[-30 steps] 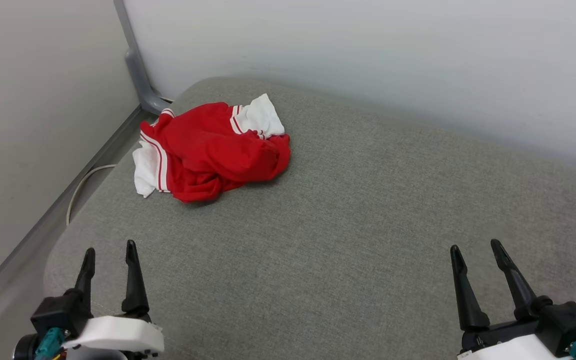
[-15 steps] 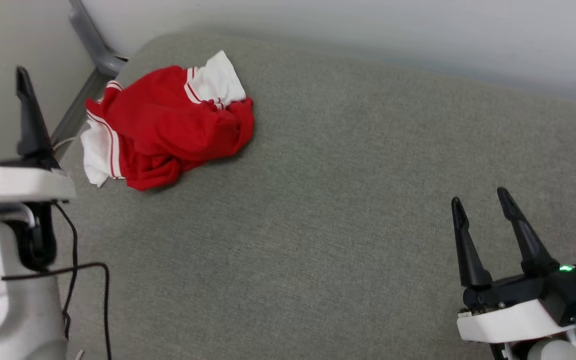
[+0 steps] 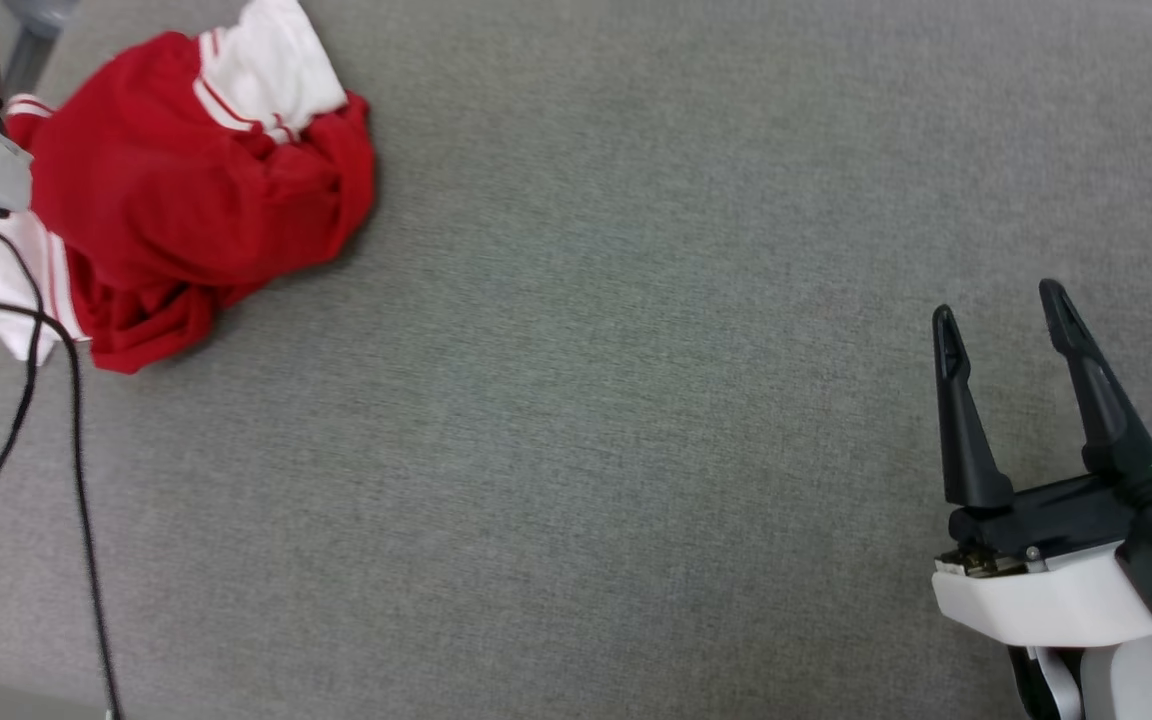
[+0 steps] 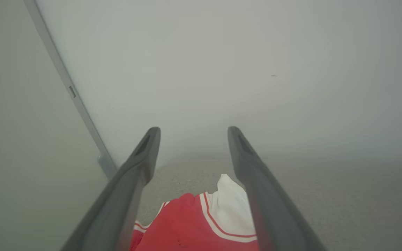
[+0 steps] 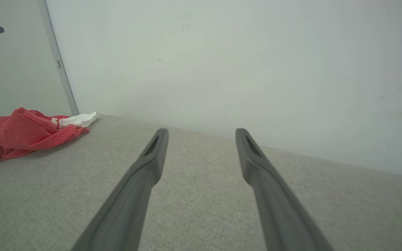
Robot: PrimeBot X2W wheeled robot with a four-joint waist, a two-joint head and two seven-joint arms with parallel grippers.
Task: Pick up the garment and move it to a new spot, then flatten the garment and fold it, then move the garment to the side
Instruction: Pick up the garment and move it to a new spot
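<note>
Both jaws stand wide apart, holding nothing. Your left gripper (image 4: 193,130) hangs by the crumpled garment (image 3: 176,200) at ten o'clock; your right gripper (image 3: 998,303) sits at four o'clock.

A grey, woven-fabric padded surface (image 3: 636,400) spreads across the head view, and in the right wrist view its far edge meets a pale wall (image 5: 222,69). One thing lies directly on it: the garment (image 3: 176,200), a crumpled red heap at the far left, near the surface's corner. A white sleeve (image 3: 271,65) with red stripes sits on the heap's far side, and the red body bunches in folds nearer the camera.
</note>
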